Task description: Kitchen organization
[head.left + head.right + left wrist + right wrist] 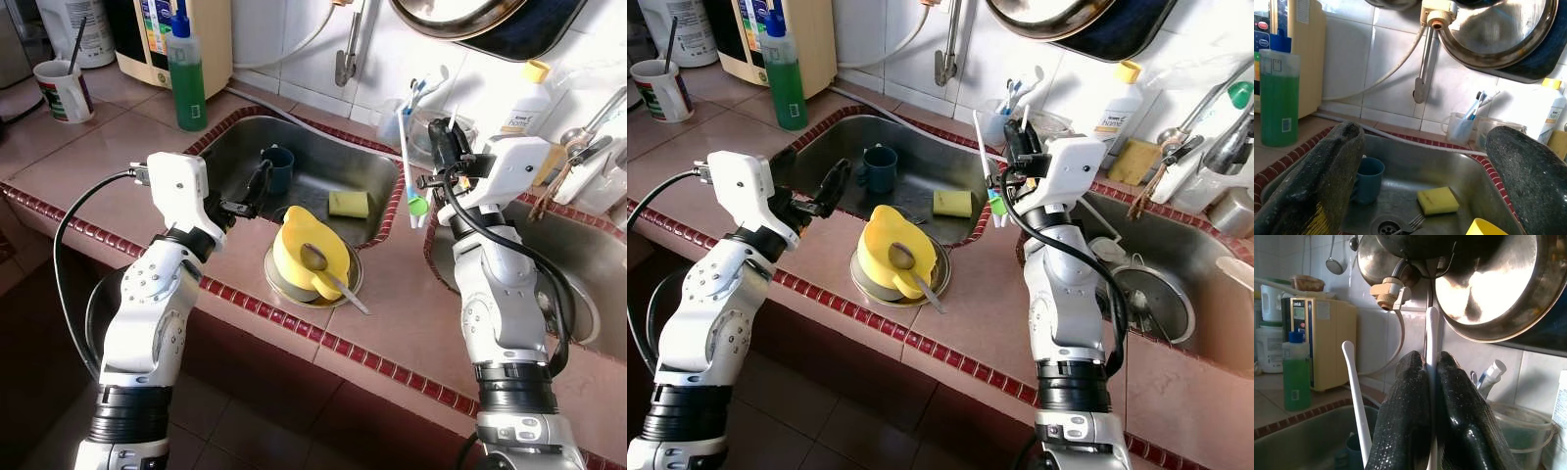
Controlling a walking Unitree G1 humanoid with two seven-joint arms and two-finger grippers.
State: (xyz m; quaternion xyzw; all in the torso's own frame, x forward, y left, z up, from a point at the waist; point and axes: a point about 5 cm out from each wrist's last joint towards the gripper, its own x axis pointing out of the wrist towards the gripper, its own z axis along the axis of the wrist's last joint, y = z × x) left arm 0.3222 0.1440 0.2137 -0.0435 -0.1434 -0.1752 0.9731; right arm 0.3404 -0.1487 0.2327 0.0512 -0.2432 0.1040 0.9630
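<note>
Above the tiled surface [392, 304] between two sinks, the right gripper [438, 137] has its jaws closed on a white toothbrush [988, 171], held upright. Left gripper [257, 184] hovers over the left sink [323, 166], jaws open.

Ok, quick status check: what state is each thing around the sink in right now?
Left pincer: open, held over the sink's near rim.
Right pincer: shut on a white utensil handle.
Yellow cup: face up on the metal bowl, spoon inside.
Blue mug: upright in the sink.
Sponge: flat in sink.
</note>
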